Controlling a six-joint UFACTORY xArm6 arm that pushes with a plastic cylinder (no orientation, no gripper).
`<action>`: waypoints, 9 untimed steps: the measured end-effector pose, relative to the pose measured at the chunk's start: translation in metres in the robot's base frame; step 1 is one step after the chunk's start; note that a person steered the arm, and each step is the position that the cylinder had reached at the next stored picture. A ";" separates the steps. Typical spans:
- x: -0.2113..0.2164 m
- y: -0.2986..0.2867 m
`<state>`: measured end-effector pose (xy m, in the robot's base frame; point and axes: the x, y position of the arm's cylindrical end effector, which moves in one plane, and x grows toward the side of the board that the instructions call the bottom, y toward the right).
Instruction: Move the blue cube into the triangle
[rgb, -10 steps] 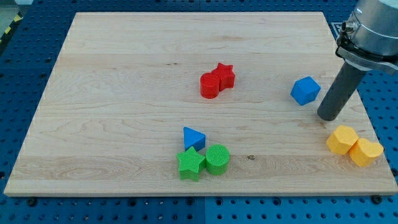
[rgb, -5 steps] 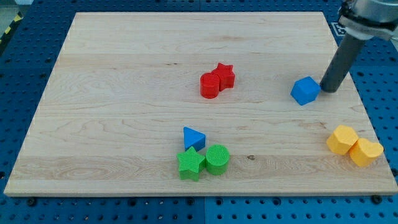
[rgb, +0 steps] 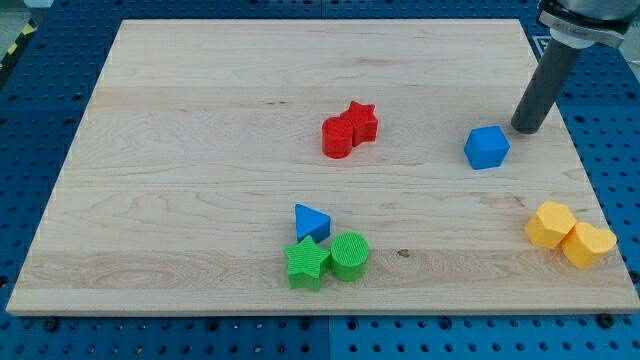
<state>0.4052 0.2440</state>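
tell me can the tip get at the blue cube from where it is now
Probably yes. My tip sits just to the upper right of the blue cube, with a small gap of bare board and no block between them.

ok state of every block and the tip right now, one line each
my tip: on the board, up and right of the blue cube, small gap
blue cube: alone, far right of the blue triangle
blue triangle: touching the green star
green star: against the green cylinder
green cylinder: upright
red cylinder: touching the red star
red star: upright
two yellow blocks: touching each other
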 end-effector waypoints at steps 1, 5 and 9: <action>0.000 0.000; 0.027 -0.043; 0.089 -0.122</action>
<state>0.4940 0.1223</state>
